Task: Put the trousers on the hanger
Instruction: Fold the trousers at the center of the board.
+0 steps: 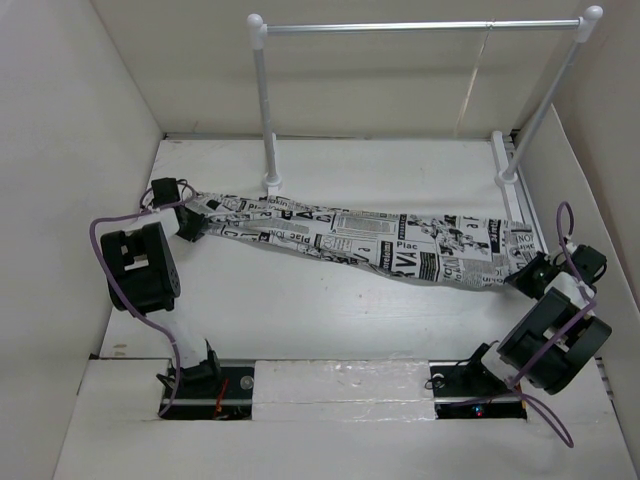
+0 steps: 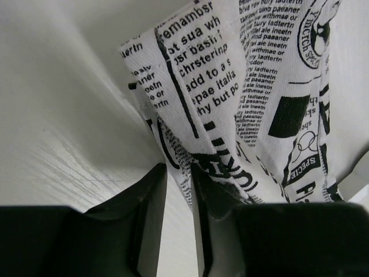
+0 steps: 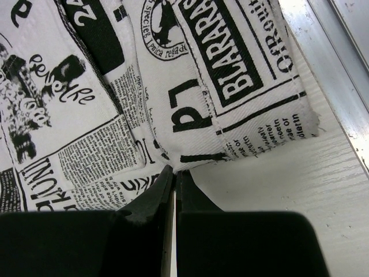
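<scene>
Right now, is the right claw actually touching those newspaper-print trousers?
Touching. The right wrist view shows the right gripper pinching a fold of the trousers: the cloth edge runs straight in between the nearly shut jaws, with no gap.

White wood-grain table (image 1: 300,300), flat and matte. A white-posted metal-bar clothes rail (image 1: 420,27) stands on the far half, both feet on the surface. White newspaper-print cloth trousers (image 1: 380,245) stretch across the middle (resting or just clear: cannot tell).

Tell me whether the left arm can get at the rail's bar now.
Probably not: left gripper is closing on the trousers, stretched across to the right gripper, and the bar stands well above.
</scene>
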Tool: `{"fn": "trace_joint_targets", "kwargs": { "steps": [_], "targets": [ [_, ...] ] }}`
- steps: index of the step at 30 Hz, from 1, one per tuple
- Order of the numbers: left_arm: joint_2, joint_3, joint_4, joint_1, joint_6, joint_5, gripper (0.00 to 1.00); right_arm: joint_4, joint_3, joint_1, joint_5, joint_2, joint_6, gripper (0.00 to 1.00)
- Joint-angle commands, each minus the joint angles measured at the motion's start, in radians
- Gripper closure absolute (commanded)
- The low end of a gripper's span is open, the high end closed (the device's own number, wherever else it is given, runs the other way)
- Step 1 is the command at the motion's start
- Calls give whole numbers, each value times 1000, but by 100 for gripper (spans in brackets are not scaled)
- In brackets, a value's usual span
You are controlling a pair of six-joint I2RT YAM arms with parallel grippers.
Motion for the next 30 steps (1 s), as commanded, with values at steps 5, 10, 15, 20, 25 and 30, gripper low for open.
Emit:
{"fn": "trace_joint_targets", "kwargs": {
  "steps": [5, 10, 15, 20, 25, 30],
  "targets": [
    [54, 20, -26, -2, 12, -54, 82, 88, 25, 27, -72, -2, 15, 100],
    [66, 46, -38, -2, 46, -54, 100, 88, 9, 41, -43, -7, 6, 100],
    [-31, 9, -93, 22, 111, -172, 100, 65, 44, 41, -2, 10, 4, 100],
    [-212, -121, -112, 105, 176, -245, 100, 74, 100, 41, 34, 47, 44, 100],
    [-383, -206, -193, 134, 188, -281, 100, 65, 129, 41, 47, 82, 64, 100],
    [-518, -238, -273, 134, 199, -354, 100, -10, 129, 1, 87, 30, 56, 100]
  ]
}}
